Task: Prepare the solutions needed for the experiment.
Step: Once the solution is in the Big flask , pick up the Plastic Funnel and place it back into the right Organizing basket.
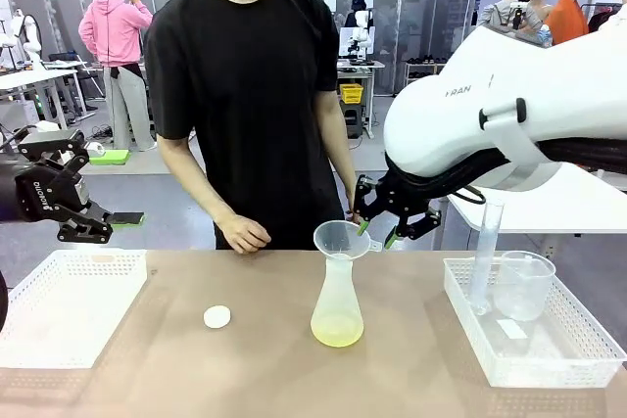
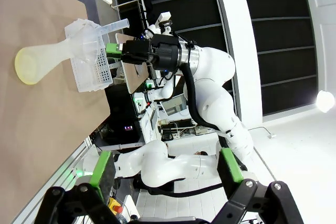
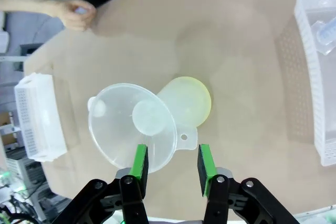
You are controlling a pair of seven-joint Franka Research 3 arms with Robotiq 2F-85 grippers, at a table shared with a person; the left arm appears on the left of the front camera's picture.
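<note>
Right wrist view: your right pincer (image 3: 172, 162) sits half spread just short of the funnel (image 3: 131, 124), with the pads either side of its small tab and pinching nothing. The funnel is seated in the neck of the flask (image 1: 337, 291), which stands upright mid-tabletop (image 1: 255, 369), with a white cap (image 1: 217, 316) lying apart to its left. My read is that the liquid is in and the funnel is due to come off. For that you'd ease in, close on the tab or rim, then pull straight up. The flask looks light and nearly empty, so any side drag could tip it. Your left pincer (image 1: 103, 225) is spread wide, raised at the far left and holding nothing. The solution (image 1: 337, 332) is a shallow pale yellow-green layer at the flask bottom, watery, showing through frosted plastic.
</note>
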